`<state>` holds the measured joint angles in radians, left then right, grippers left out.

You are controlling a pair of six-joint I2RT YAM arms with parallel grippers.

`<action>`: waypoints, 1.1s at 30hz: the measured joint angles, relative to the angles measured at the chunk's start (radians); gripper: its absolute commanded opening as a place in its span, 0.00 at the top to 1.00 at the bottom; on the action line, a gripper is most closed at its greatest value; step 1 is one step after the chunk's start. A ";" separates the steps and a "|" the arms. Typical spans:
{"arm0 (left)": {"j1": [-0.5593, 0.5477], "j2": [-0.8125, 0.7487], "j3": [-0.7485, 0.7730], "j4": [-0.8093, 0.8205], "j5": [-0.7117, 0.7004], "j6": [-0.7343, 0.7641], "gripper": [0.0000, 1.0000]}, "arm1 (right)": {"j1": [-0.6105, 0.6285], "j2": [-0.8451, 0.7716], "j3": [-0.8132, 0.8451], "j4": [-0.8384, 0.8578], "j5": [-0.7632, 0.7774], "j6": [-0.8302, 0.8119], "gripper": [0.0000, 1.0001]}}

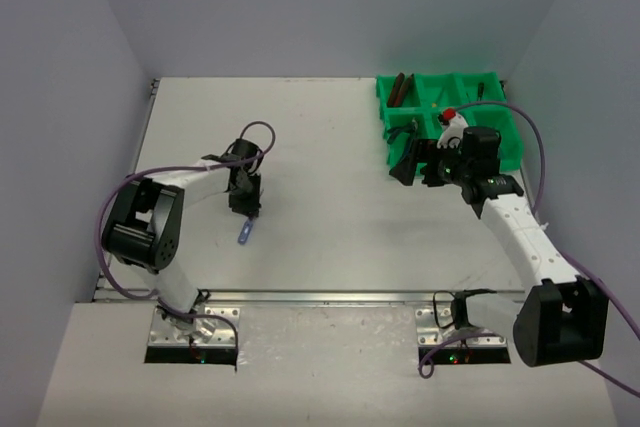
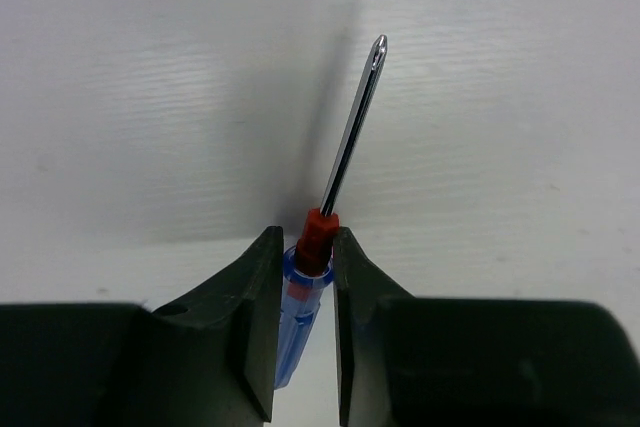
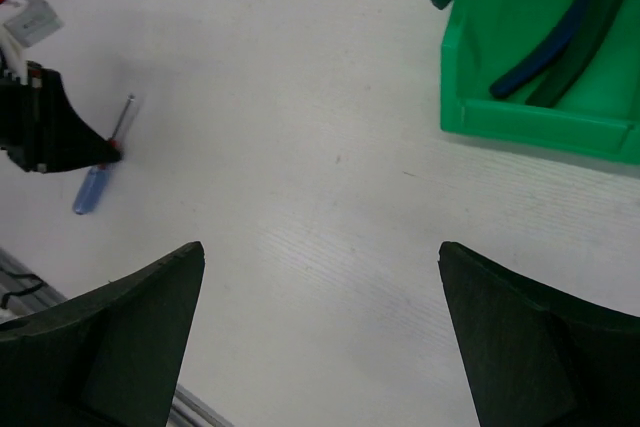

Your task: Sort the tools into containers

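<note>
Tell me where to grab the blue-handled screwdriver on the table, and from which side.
Grip the thick handle end by the red collar, coming straight down with jaws across its width. The blue-handled screwdriver lies flat on the table, and its shaft is thin and smooth, likely a poorer hold. The left gripper is clamped there.

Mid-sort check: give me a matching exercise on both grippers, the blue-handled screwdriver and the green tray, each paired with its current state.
Things:
1. left gripper
2. right gripper
3. blue-handled screwdriver
4. green tray

States:
A. jaws wide, nothing between them
B. holds pliers already
C. closed on a tool
D. pinched at its red collar

Pairs: 1-C, 2-A, 3-D, 4-B.
</note>
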<state>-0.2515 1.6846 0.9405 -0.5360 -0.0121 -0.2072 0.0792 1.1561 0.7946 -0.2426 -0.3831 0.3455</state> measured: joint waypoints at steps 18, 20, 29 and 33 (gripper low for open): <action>-0.208 -0.334 -0.203 0.759 0.497 -0.592 1.00 | 0.405 0.265 -0.104 0.580 -0.434 0.366 0.12; -0.227 -0.328 -0.228 0.806 0.512 -0.653 1.00 | 0.448 0.299 -0.095 0.606 -0.404 0.373 0.18; -0.246 -0.367 -0.277 0.897 0.484 -0.765 0.47 | 0.491 0.356 -0.046 0.631 -0.295 0.395 1.00; -0.245 -0.405 -0.234 0.753 0.399 -0.698 0.00 | 0.494 0.360 -0.042 0.622 -0.279 0.388 1.00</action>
<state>-0.4962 1.2800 0.7067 0.2171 0.3870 -0.9047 0.5730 1.5162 0.7525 0.3796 -0.6616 0.7337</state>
